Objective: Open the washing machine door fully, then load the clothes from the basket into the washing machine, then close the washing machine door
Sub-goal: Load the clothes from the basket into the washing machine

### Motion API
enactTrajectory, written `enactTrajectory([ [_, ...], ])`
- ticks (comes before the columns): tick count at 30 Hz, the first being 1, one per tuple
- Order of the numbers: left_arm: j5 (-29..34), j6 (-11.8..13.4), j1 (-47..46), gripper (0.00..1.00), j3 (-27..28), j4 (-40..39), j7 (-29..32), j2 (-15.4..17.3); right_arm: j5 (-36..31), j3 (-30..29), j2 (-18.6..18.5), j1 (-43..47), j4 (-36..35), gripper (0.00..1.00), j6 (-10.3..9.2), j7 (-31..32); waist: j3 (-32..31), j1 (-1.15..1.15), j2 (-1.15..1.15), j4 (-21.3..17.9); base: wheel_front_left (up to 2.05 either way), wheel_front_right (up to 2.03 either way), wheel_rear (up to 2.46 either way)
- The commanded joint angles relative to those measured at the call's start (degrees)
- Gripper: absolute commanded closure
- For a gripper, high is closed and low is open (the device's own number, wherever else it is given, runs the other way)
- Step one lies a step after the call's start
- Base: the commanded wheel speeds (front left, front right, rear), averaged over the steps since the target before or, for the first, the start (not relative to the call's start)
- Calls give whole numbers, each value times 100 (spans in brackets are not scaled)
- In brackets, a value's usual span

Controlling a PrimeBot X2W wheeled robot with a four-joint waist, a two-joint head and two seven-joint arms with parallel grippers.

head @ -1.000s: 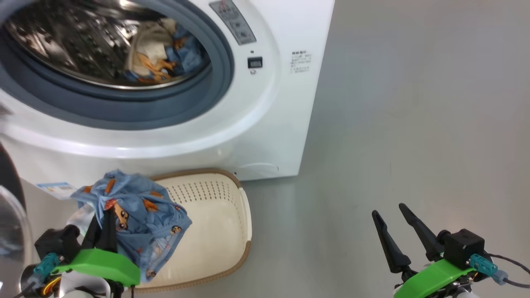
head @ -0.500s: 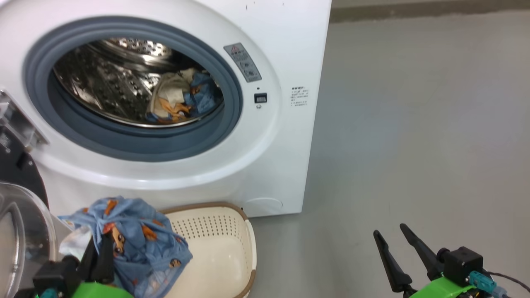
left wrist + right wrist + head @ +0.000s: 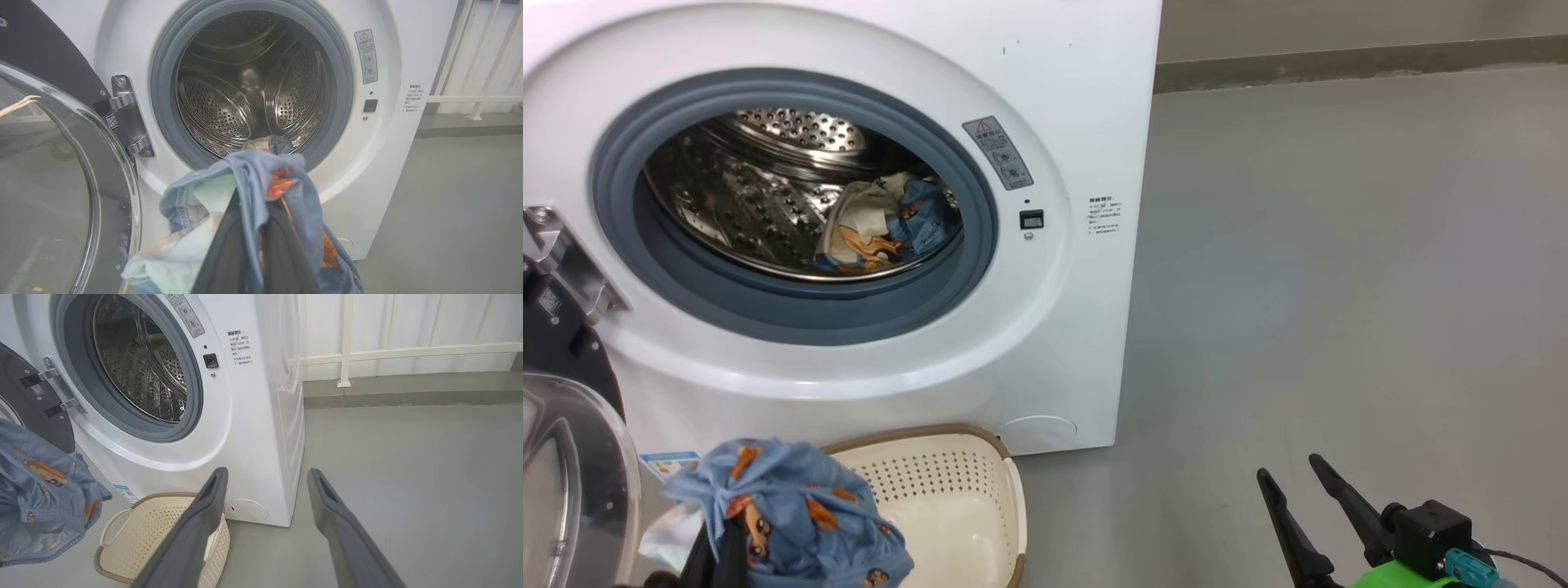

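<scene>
Before the big white front-loading washing machine (image 3: 1086,327), your left gripper (image 3: 257,212) is clamped on a bundle of blue, orange-figured fabric clothes (image 3: 253,171). Your right gripper (image 3: 265,475) gapes wide, empty

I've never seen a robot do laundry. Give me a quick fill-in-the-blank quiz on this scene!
1. The washing machine door stands ____.
2. The left pincer is shut on a bundle of ____.
3. The right pincer holds ____.
4. A few garments already lie inside the steel ____.
Missing words: open; clothes; nothing; drum.
</scene>
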Motion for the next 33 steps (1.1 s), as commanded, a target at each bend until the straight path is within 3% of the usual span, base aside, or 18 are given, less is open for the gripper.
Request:
enactTrajectory([
  [1, 78, 53, -76, 100, 228, -204, -78, 32, -89, 130, -53, -15, -149, 0, 9, -68, -3, 0, 0, -11, 0, 0, 0],
  [21, -3, 87, -97, 100, 324, -269, -78, -187, -70, 152, -7, 0, -160, 0, 9, -68, 187, 0, 0, -102, 0, 0, 0],
  [33, 72, 18, -1175, 100, 270, -36, -78, -243, -114, 171, -12, -231, -238, 0, 9, -68, 852, 0, 0, -237, 0, 0, 0],
])
